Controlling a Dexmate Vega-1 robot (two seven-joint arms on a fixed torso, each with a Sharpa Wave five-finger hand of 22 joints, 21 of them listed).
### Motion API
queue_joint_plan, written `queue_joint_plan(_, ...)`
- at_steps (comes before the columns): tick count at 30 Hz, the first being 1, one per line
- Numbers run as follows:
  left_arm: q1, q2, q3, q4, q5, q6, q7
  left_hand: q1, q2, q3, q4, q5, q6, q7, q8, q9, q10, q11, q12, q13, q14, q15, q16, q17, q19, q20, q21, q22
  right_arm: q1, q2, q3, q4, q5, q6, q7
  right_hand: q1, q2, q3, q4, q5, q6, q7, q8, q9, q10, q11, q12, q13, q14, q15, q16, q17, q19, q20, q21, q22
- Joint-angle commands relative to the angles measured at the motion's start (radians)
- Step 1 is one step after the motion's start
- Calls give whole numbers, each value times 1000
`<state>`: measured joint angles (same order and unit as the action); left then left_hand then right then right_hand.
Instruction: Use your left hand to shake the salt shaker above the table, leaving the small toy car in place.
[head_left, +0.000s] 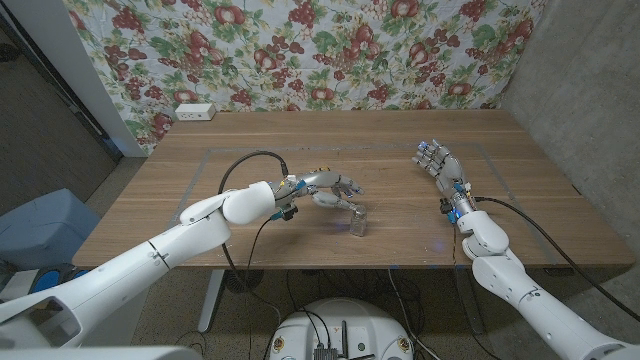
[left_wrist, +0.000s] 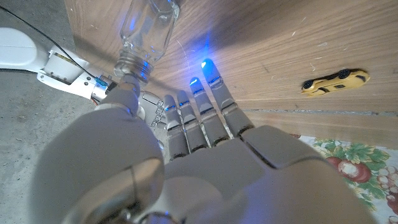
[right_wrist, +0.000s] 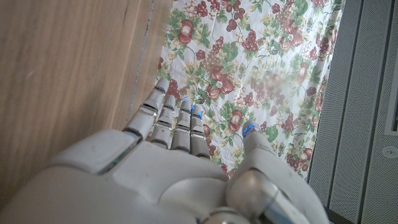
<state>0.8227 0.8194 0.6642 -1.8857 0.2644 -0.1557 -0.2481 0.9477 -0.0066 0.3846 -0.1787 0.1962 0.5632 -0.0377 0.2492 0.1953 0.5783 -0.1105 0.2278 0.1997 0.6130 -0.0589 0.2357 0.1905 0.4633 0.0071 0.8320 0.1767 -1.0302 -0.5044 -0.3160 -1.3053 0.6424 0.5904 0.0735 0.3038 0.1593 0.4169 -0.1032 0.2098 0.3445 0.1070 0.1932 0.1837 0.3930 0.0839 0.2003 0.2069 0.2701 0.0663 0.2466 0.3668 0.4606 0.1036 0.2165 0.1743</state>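
Your left hand (head_left: 335, 190) hangs open with fingers spread just beside the shaker (head_left: 360, 222), which stands near the table's (head_left: 400, 140) front edge, so closing carelessly risks tipping it, or sweeping wide may nudge the car (left_wrist: 334, 80).

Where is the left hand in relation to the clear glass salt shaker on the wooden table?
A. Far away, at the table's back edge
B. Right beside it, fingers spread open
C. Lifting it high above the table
B: the left hand reaches beside the standing clear glass salt shaker, fingers extended.
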Motion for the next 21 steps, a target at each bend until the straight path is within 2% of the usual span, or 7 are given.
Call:
queue_joint_plan(1,-7,-3,5,15,-45,-3,-35,10,11,1,13,6,1,1,-7,3,14,33,-3,1,6,-25,5,5,1,-1,-4,4,-13,0,5,-6,-1,7,-9,-12,-3,-3,1,-3,-1,-2,1,3,3,0,6,2,4,7,2,0,8,5,-1,6)
queue_joint_plan(2,-3,1,-1,14,-58,-3,-34,-15,4,-10,23,2,-13,5,-16,3,-6,51,-13,0,0,-16,1,5,-9,9,-9,4,-12,0,4,-4,-4,7,-9,-12,-3,-3,1,-3,0,-2,1,3,2,-1,6,2,4,7,2,0,8,5,-1,6)
queue_joint_plan(4,8,12,-17,-1,-80,5,-30,-34,-2,-21,28,0,-18,7,-21,3,-24,62,-22,0,-17,-10,-6,5,-25,13,-17,4,-12,0,3,-9,-1,-2,-12,-13,-3,-3,2,-3,0,-2,1,3,3,-1,6,2,4,6,1,0,9,5,-1,6)
queue_joint_plan(11,35,44,-71,-38,-228,26,-61,-117,-27,-62,50,-11,-57,9,-41,3,-79,83,-38,0,-51,13,-17,6,-46,30,-33,3,-1,9,-2,5,1,1,-5,-15,-2,-3,3,-4,-1,-2,1,3,3,-3,6,2,3,4,1,1,8,4,-2,6)
queue_joint_plan(18,54,57,-101,-59,-276,-10,-36,-234,-72,-115,77,-25,-90,10,-53,2,-126,88,-45,0,-65,32,-26,2,-56,37,-53,3,0,17,-4,12,-3,14,-7,-15,-1,-2,2,-4,0,-3,1,3,2,-3,6,2,2,2,1,1,7,3,-3,6)
queue_joint_plan(21,60,54,-103,-55,-288,-27,-28,-257,-79,-124,82,-25,-99,10,-55,2,-137,92,-45,0,-70,37,-28,2,-58,41,-58,3,-4,14,-3,9,-12,19,-14,-15,-1,-2,2,-4,0,-2,2,3,1,-3,5,2,2,2,1,0,7,3,-3,6)
